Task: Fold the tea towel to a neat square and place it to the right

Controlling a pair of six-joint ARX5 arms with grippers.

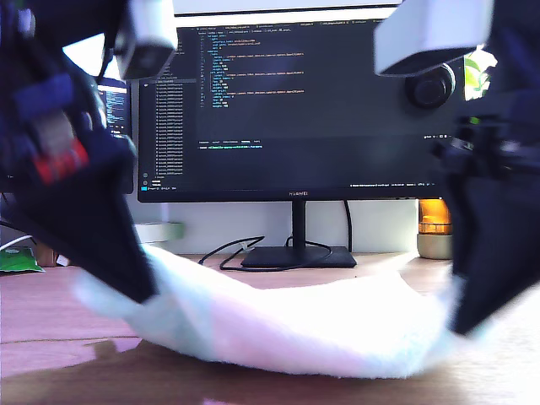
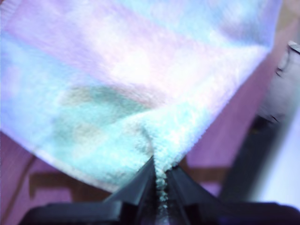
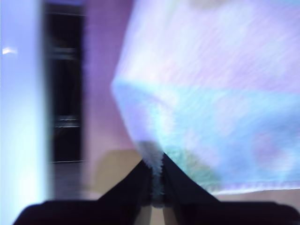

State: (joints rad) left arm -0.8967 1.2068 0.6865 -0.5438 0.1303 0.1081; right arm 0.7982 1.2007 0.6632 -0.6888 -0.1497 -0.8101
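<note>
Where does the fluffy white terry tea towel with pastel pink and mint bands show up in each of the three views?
Exterior view: the tea towel sags across the wooden table before the monitor, an arm at each end.
First wrist view: it fills the picture, an edge pinched in my first gripper.
Second wrist view: it spreads beyond my second gripper, which pinches its edge.
Shared landmark: the towel's pastel bands.

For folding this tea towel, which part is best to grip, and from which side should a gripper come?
Grip the tea towel at its edge, coming from outside the cloth. It is thin there and bunches between closed jaws, as my first gripper and my second gripper show, each pinching a small fold of an edge.
</note>
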